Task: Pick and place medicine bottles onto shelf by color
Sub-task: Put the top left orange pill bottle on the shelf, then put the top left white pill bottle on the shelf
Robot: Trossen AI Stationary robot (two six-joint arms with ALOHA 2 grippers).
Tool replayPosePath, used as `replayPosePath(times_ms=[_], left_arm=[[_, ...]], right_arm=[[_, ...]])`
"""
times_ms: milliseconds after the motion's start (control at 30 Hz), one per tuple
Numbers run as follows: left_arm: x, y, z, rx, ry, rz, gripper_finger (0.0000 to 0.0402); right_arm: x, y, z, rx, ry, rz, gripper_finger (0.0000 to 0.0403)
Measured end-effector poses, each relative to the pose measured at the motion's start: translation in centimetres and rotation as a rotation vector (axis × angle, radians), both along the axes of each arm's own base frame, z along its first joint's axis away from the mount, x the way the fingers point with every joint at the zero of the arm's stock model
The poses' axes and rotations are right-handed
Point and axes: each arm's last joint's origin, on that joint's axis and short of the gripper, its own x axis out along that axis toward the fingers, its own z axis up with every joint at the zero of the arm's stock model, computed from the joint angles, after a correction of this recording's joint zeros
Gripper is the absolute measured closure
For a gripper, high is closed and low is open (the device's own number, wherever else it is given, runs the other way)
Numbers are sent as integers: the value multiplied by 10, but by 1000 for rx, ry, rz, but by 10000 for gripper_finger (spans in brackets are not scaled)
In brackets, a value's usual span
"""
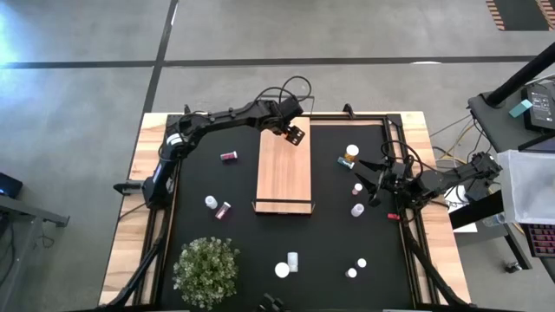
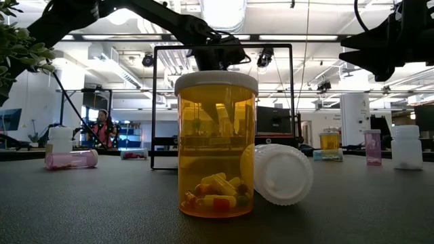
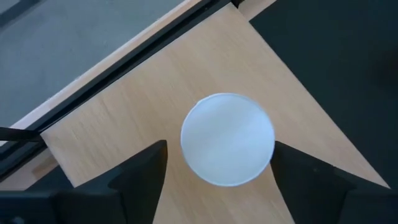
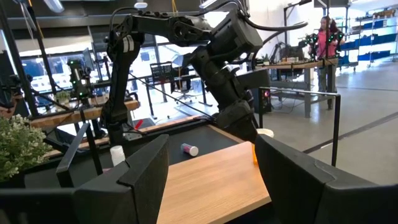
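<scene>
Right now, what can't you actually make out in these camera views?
1. Bottle under the left gripper: left wrist view shows only its white cap; in the high view the gripper covers it.
2. Shelf surface, low view: edge-on, partly behind the orange bottle.
3. Scattered bottles, high view: too small to show contents.

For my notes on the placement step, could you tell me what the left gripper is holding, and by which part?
Nothing is clearly held: the left gripper stands open around a white-capped bottle on the shelf, with gaps visible beside the cap.
</scene>
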Motion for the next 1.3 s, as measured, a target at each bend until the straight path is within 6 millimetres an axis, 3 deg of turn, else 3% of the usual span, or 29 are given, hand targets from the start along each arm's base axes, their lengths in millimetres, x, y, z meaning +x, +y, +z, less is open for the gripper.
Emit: replayPosePath(times_ms=[300,800,1000,1300], left_arm=[[0,0,0,6,-2,-4,205],[-2,3,0,62,29,41,210],[-2,3,0,60,26,47,182],[-2,3,1,62,27,50,108]], right_arm=[[0,0,0,0,0,0,174],[0,0,0,0,0,0,174],[0,0,0,0,0,0,174],[0,0,0,0,0,0,174]])
